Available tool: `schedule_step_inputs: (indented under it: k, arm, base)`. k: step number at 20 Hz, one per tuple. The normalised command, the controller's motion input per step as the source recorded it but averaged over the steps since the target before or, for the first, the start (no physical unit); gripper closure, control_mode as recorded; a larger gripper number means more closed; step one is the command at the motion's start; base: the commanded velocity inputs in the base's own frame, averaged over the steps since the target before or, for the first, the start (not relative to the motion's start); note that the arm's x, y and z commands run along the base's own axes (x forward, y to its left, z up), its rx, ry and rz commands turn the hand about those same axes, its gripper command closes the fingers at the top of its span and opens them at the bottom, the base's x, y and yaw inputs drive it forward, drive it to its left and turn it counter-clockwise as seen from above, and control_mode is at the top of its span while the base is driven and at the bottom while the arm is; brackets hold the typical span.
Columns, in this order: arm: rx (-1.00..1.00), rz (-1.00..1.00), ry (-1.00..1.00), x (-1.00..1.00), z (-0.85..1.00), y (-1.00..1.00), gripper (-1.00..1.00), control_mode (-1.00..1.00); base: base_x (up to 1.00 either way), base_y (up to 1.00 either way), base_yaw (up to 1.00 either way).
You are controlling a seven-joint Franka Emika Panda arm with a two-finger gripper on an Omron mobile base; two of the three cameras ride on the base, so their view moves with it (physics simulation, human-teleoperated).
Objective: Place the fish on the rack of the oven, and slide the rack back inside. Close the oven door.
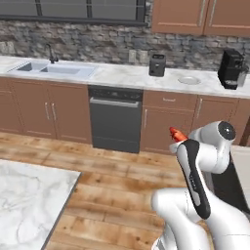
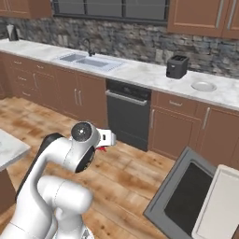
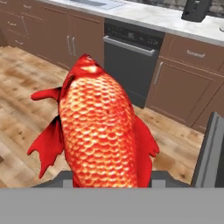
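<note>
Scaly red-orange fish [image 3: 98,131] sits clamped between fingers [image 3: 65,179].

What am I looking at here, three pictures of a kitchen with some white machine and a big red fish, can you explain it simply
It is a computer-rendered kitchen with a white robot arm on a driving base. Two pictures come from cameras on that base, behind the arm to its left and right. The third comes from a camera on the hand, so the fish looks huge there; it is really small, as the left base view shows. The gripper holds the fish. At the lower right of the right base view, the oven door hangs open with the pale rack pulled out. On the counter stand a toaster and a plate, beside a sink.
</note>
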Motion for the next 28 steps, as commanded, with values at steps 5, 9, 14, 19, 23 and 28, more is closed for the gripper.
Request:
schedule_step_inputs:
  k: [5,9,14,19,23,28]
  arm:
    - [0.0,0.0,0.0,0.0,0.0,0.0,1.0,1.0]
    - [0.0,0.0,0.0,0.0,0.0,0.0,1.0,1.0]
    - [0.0,0.0,0.0,0.0,0.0,0.0,1.0,1.0]
    - [0.0,0.0,0.0,0.0,0.0,0.0,1.0,1.0]
    - [0.0,0.0,0.0,0.0,0.0,0.0,1.0,1.0]
    - [0.0,0.0,0.0,0.0,0.0,0.0,1.0,1.0]
  base:
    - [-1.0,0.0,-0.06]
    - [-0.88,-0.15,-0.2]
    - [-0.34,-0.26,-0.33]
    - [0.0,-0.16,-0.39]
    - [0.0,-0.22,-0.4]
    - [0.06,-0.25,-0.39]
